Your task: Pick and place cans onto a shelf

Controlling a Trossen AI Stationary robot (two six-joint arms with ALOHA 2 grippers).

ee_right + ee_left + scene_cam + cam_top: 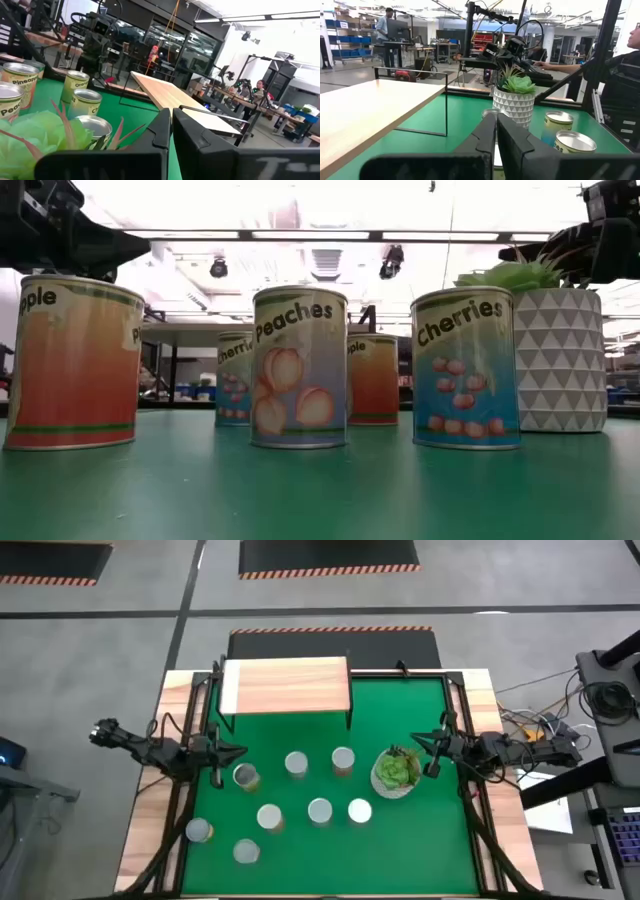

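A green mat (440, 840) is being carried by the wooden counter (145, 830), covering most of its top. A white pot with a triangle pattern (385, 785) is being seen just beside the right tool, holding a leafy green plant (398, 768). Beyond the counter, a person (384, 25) is being shown standing at a workstation, and cables (530, 725) are being left lying near the right tool.

Cans (319, 810) stand before the shelf (285, 686), plant (396, 772) right.

Eight upright cans (296, 763) before bare shelf (285, 685)
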